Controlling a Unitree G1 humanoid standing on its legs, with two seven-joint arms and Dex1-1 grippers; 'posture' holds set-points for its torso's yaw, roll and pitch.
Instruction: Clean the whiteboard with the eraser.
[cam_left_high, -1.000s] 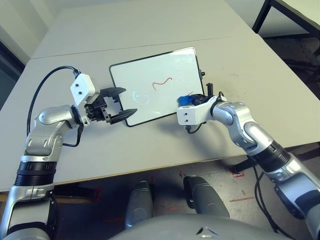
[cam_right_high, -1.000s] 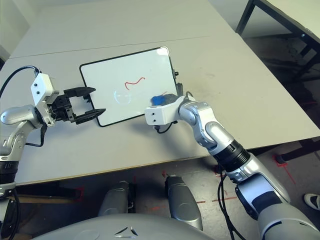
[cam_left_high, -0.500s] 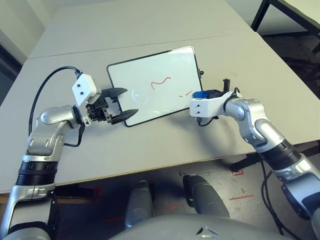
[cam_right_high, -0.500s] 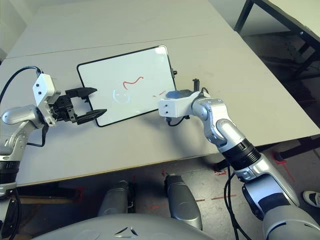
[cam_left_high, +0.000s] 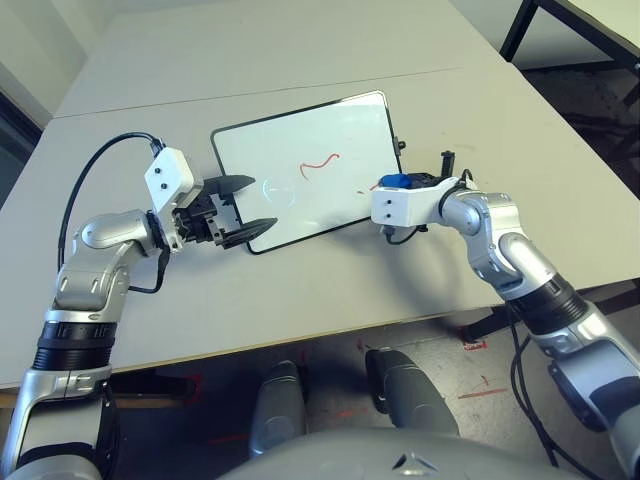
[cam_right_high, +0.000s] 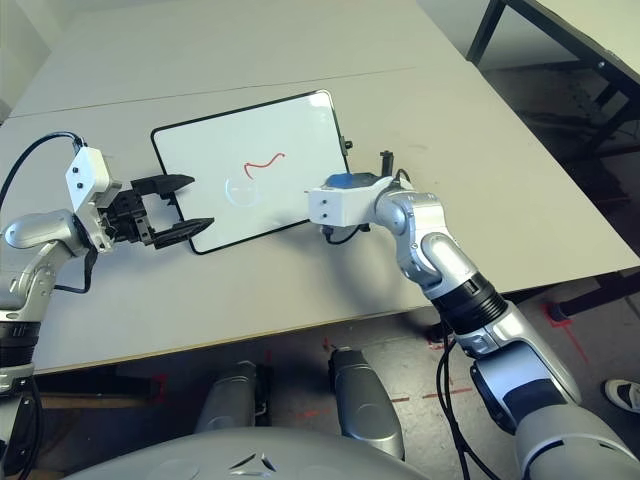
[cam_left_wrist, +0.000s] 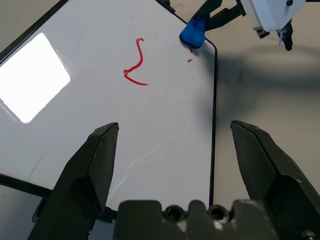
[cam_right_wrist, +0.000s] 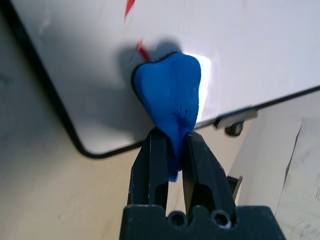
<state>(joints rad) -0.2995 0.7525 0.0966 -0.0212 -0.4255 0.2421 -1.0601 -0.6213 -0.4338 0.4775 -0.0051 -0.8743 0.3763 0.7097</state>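
While right claw (cam_right_wrist: 171, 150) pinches eraser (cam_right_wrist: 170, 97), whiteboard (cam_left_high: 280, 165) bears red squiggle (cam_left_high: 320, 163)

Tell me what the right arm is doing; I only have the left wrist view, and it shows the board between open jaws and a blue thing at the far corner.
Observer: The blue thing is the eraser, pinched between the right gripper jaws in its wrist view.
Operator: Give me its position on the board.
Observer: In the head view it sits at the near right corner of the whiteboard, beside the frame.
Operator: Report what marks remain.
Observer: A red squiggle mid-board, plus small red flecks right next to the eraser.
Operator: Confirm the left gripper's contact.
Observer: The left gripper straddles the board's near left corner, jaws open; I cannot tell whether they touch it.
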